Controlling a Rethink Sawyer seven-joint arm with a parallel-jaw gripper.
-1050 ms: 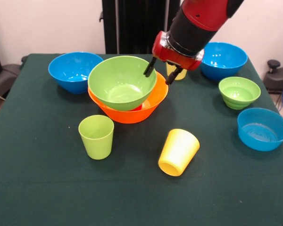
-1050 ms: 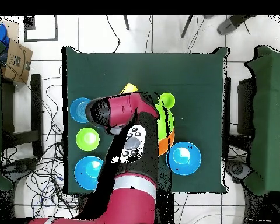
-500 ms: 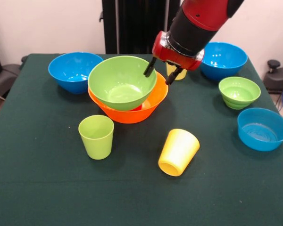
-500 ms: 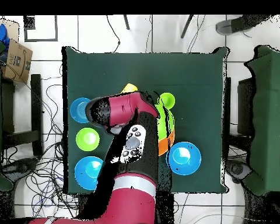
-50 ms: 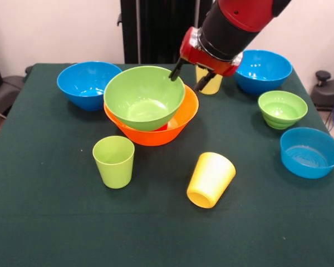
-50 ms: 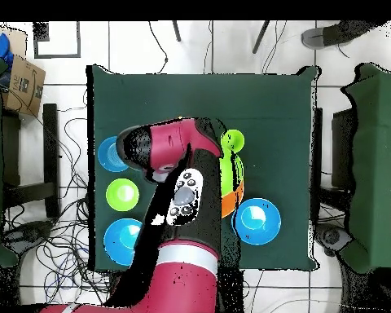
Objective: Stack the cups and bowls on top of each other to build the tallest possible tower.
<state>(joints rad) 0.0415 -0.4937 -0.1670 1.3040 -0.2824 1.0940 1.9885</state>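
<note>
Here, from the front, my gripper [image 5: 188, 79] hangs above the far rim of the large lime green bowl [image 5: 143, 97], its two dark fingers spread apart and holding nothing. That bowl sits tilted inside the large orange bowl [image 5: 172, 127], the tower's start. Behind the gripper stands a pale yellow cup [image 5: 210, 83], partly hidden. Nearer the camera, a lime green cup [image 5: 114, 161] stands upright and a bright yellow cup [image 5: 210, 179] lies on its side, base toward the camera. Two medium blue bowls [image 5: 87, 83] [image 5: 263, 70], a small green bowl [image 5: 282, 109] and a small shallow blue bowl [image 5: 310, 152] wait around the cloth-covered table [image 5: 44, 222].

From overhead, my arm [image 6: 179, 212] covers most of the stack; slivers of orange and green show at its edge, and the gripper itself is hidden.

I judge these pieces light, stiff and glossy, so likely to slip. I would pinch a bowl over its rim wall, and a cup across its rim.
</note>
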